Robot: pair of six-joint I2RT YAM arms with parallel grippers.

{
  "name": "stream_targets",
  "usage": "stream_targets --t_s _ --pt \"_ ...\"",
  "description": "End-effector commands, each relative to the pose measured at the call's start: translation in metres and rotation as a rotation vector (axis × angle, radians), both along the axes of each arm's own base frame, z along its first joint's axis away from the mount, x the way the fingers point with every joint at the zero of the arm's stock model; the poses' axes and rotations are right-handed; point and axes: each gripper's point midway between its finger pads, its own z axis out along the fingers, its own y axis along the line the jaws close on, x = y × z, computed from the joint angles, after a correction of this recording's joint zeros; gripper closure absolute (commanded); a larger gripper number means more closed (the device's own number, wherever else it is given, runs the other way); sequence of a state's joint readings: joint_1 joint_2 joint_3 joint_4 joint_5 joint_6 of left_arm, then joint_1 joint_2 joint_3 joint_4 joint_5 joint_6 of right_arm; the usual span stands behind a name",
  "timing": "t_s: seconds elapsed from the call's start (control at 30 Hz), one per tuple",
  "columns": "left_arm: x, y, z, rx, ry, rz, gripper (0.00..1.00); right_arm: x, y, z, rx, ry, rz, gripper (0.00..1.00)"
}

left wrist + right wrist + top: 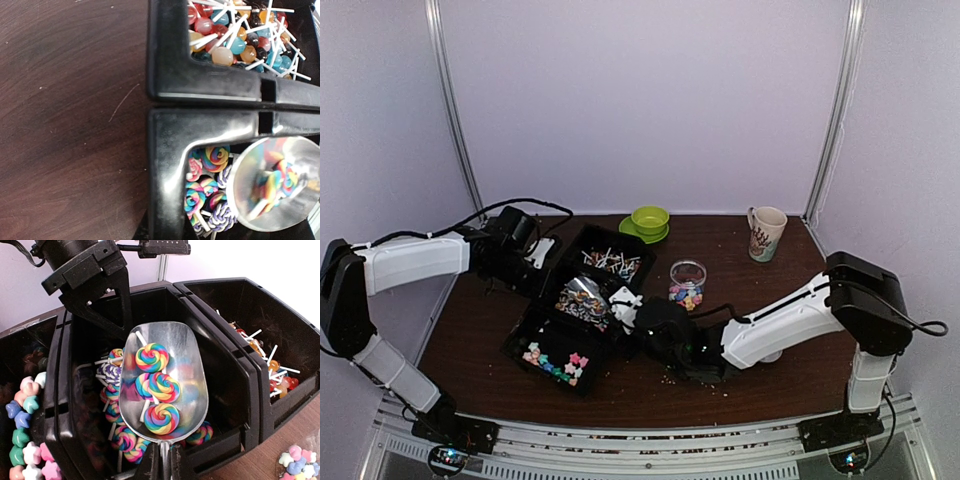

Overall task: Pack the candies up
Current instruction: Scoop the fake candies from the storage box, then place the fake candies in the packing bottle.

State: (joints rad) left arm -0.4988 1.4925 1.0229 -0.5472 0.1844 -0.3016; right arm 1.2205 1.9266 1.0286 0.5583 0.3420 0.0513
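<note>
Your light is soft and even from overhead. In the left wrist view, glare streaks the bin rim (170,167) at 6 o'clock; the metal scoop (275,185) at 4 o'clock blurs.

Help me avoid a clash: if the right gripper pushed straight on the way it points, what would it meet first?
Probably the left gripper, past the tip of the scoop that the right gripper holds over the middle bin; depth is unclear.

Shiny metal scoop (192,377), glossy plastic bins (200,85), matt candies (31,452), wood-grain table (70,125)
</note>
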Motion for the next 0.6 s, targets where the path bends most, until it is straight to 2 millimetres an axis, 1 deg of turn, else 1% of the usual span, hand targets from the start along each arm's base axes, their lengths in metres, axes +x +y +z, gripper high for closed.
stream_targets --t_s 0.0,0.23,0.33,0.47,0.57 --pt "0.025 -0.016 0.044 -0.140 -0.097 0.018 1.00 0.018 -0.040 -0.001 -0.078 -0.010 -0.140 1.00" --pt "0.026 -0.011 0.040 -0.108 -0.088 0.027 1.00 0.028 -0.067 0.011 -0.058 0.004 -0.186 1.00" --pt "0.026 -0.007 0.035 -0.085 -0.076 0.036 1.00 0.025 -0.068 0.018 -0.056 0.014 -0.140 1.00" --pt "0.026 -0.004 0.031 -0.056 -0.061 0.046 1.00 0.015 -0.063 0.024 -0.061 0.010 -0.057 1.00" --pt "0.026 -0.002 0.030 -0.045 -0.059 0.053 1.00 0.013 -0.067 0.032 -0.062 0.005 -0.051 1.00"
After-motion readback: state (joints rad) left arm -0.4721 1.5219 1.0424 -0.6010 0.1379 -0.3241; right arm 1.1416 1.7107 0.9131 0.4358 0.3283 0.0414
